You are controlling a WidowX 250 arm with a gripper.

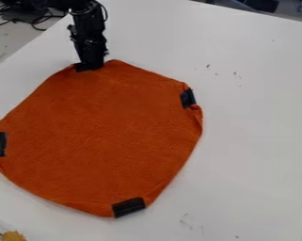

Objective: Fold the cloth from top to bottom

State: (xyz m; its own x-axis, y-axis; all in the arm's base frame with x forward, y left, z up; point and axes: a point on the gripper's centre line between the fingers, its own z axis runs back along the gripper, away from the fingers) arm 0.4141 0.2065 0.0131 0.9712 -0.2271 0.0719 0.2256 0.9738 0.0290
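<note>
Black gripper (pixel 90 68) at the orange cloth (pixel 103 136)'s top, toward the worktop (pixel 253 141)'s upper-left edge; whether it grasps, I cannot tell. 0 folds made, 1 left.

White table (pixel 260 141), small dark marks (pixel 235 74); tangled cables (pixel 35 22) on greyish floor (pixel 7 42), upper left.

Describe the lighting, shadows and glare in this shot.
Camera view: soft, fairly even light over the white table, with no sharp glare spot; the orange cloth looks matte, with at most a thin, faint shadow along its lower-left edge; the black arm is dark enough that little detail reads on it.
</note>
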